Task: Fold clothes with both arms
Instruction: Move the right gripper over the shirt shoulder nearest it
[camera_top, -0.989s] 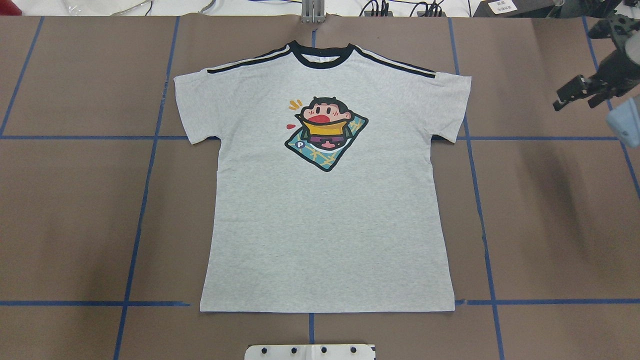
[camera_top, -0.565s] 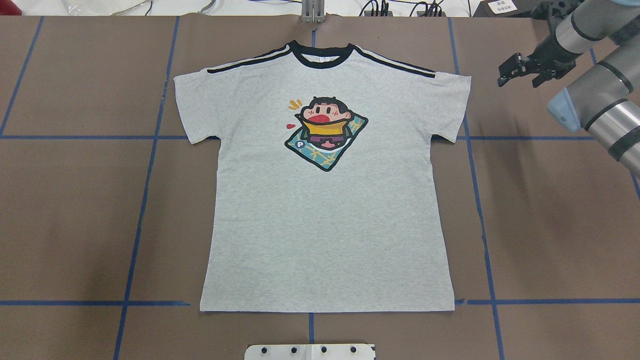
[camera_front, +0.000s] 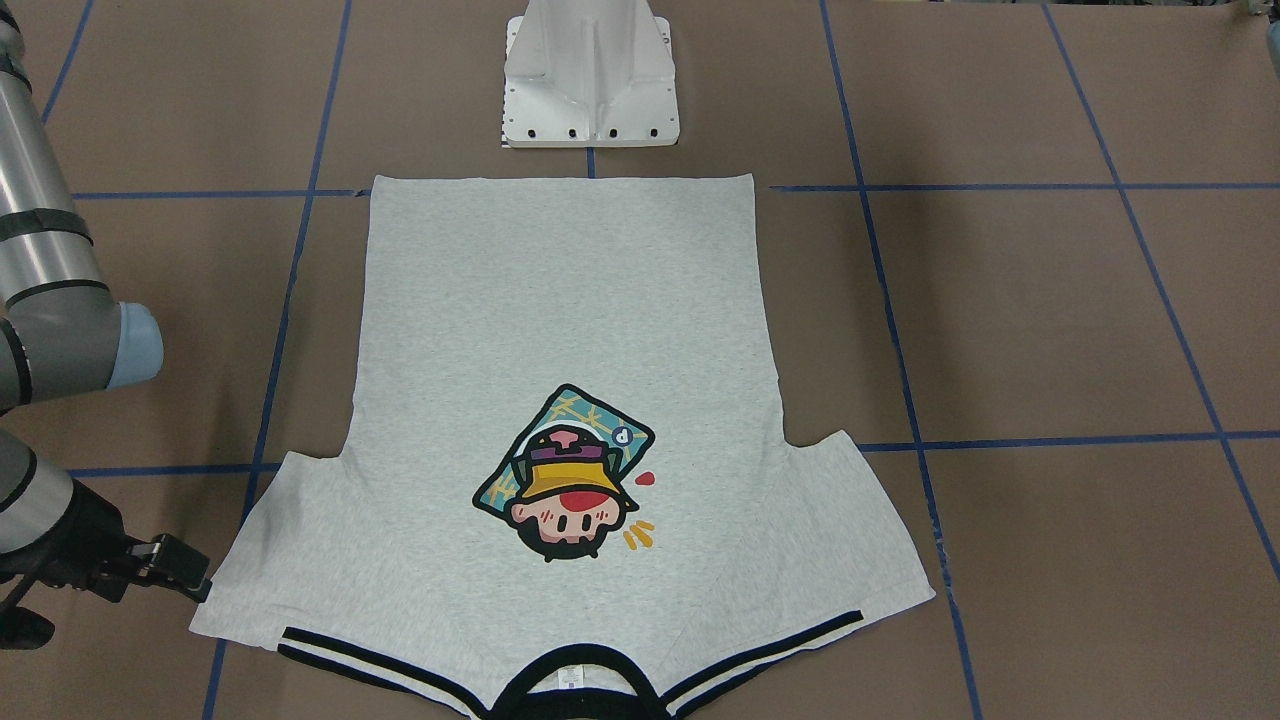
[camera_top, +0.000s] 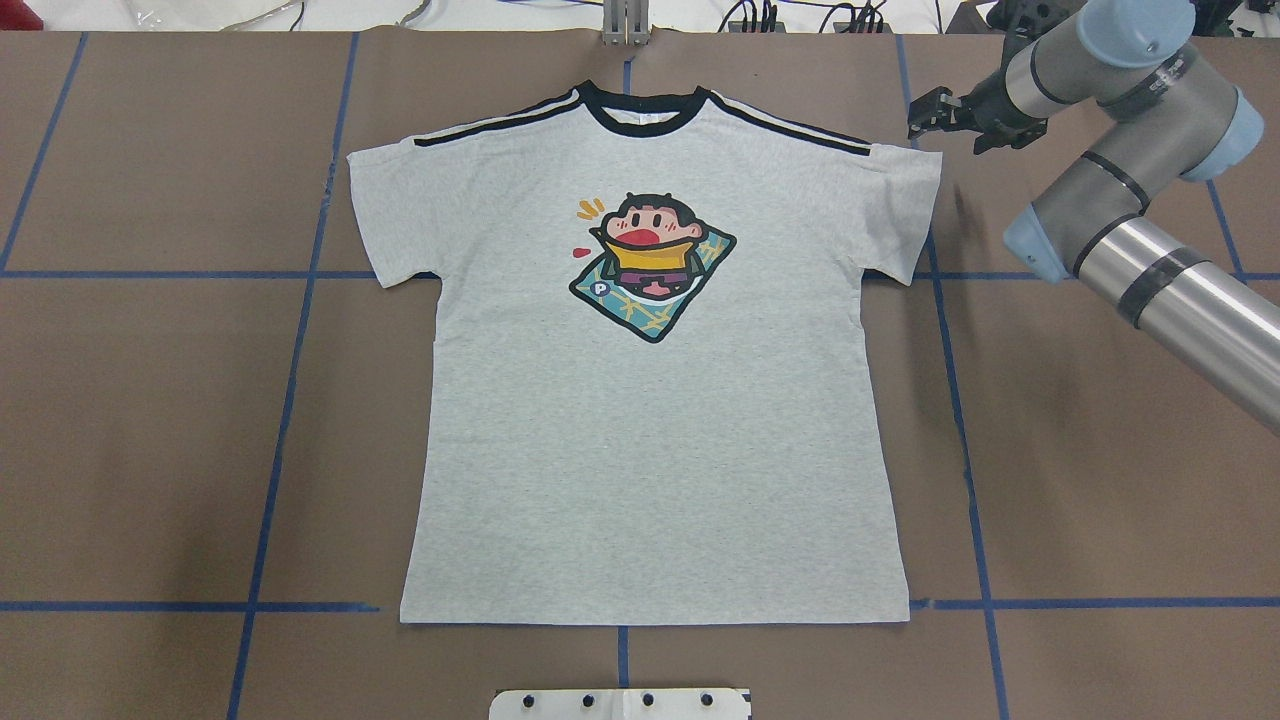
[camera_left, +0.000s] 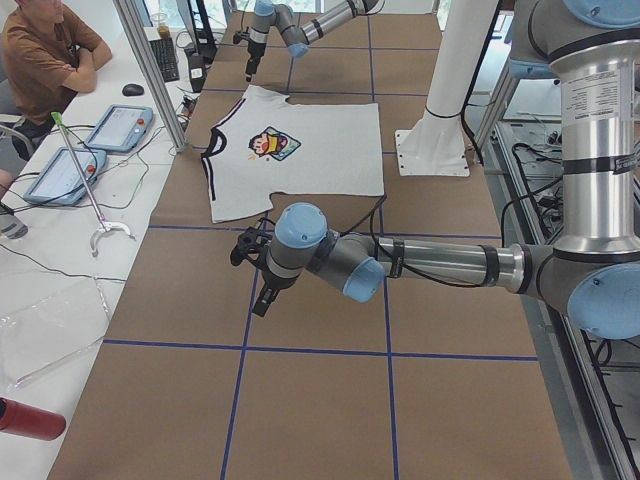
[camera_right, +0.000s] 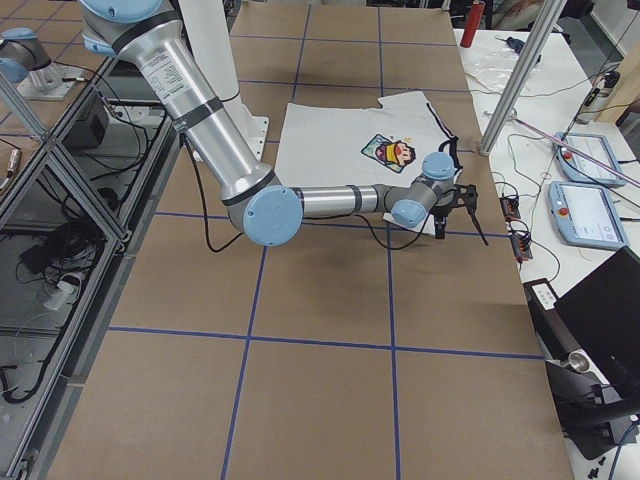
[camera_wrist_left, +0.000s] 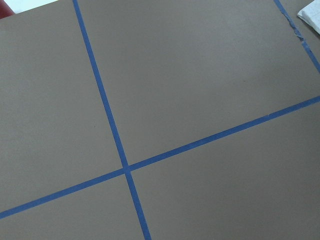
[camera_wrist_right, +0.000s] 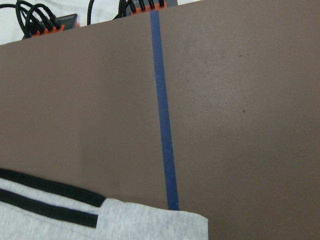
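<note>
The light grey T-shirt (camera_top: 650, 400) lies flat, print up, with its black collar at the far edge; it also shows in the front view (camera_front: 560, 330). My right gripper (camera_top: 948, 125) hovers just beyond the outer top corner of the shirt's right sleeve, jaws apart and empty; it also shows in the front view (camera_front: 120, 595). The right wrist view shows that sleeve corner (camera_wrist_right: 125, 222) with its black stripes. My left gripper (camera_left: 258, 285) shows only in the exterior left view, over bare table well left of the shirt; I cannot tell whether it is open or shut.
The white pedestal base (camera_top: 620, 703) stands at the near edge behind the hem. Cables and plugs (camera_top: 800, 15) lie along the far edge. An operators' bench with tablets (camera_left: 120, 125) and a seated person (camera_left: 45, 55) runs beyond it.
My right arm has swung in from the table's right edge, leftward and away, bringing its gripper up to the shirt's right sleeve corner. The shirt has not moved.
</note>
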